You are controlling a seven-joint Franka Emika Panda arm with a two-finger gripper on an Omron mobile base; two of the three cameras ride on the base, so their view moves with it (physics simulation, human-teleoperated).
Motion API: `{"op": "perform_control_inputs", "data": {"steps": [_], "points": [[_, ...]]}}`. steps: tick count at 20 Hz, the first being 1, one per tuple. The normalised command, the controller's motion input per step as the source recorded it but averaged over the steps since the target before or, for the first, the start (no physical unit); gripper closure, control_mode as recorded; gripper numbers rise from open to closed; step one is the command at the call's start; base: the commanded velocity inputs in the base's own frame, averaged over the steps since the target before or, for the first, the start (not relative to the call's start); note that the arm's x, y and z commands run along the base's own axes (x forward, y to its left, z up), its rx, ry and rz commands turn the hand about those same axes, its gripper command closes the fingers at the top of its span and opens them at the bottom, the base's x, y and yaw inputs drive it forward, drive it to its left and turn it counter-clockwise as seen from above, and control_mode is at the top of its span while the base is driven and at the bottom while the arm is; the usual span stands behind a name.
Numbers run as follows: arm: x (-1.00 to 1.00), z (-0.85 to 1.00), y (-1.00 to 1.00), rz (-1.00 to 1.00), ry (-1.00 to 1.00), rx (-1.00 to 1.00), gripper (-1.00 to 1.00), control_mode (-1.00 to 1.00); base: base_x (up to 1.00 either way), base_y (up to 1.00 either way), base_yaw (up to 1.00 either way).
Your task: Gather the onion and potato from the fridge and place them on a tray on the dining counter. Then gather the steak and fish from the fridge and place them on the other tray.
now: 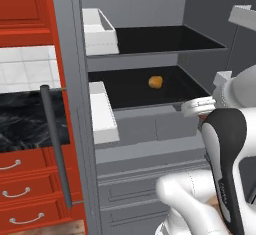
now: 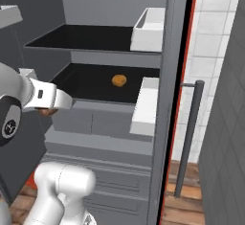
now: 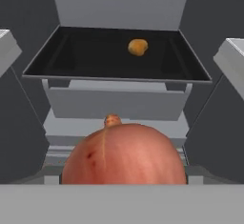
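The onion [image 3: 124, 154] is seen large and close at the bottom of the hand view, evidently pinched in the pincer, whose fingertips are hidden behind it. It is held just outside the open fridge [image 1: 150, 124], in front of the drawers below the lower black shelf [image 3: 114, 61]. The potato [image 1: 155, 82] is left lying alone on that shelf, probably to be fetched once the onion is carried to the tray

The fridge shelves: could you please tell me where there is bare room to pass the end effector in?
The upper black shelf of the fridge is bare. The lower shelf holds only the potato toward its back, leaving its front and both sides free. It is free near the end effector, which holds the onion.
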Motion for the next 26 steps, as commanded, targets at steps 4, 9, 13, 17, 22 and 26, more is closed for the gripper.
{"op": "perform_control_inputs", "data": {"steps": [4,9,13,17,22,26], "points": [[0.00,0.00,0.00,0.00,0.00,0.00,1.00,1.00,-0.88,0.00,0.00],[0.00,0.00,0.00,0.00,0.00,0.00,1.00,1.00,-0.88,0.06,0.00],[0.00,0.00,0.00,0.00,0.00,0.00,1.00,1.00,-0.68,0.32,0.10],[0.00,0.00,0.00,0.00,0.00,0.00,1.00,1.00,-0.50,0.79,0.24],[0.00,0.00,0.00,0.00,0.00,0.00,1.00,1.00,-0.64,0.86,0.35],[0.00,0.00,0.00,0.00,0.00,0.00,1.00,1.00,-0.45,0.73,0.38]]}}
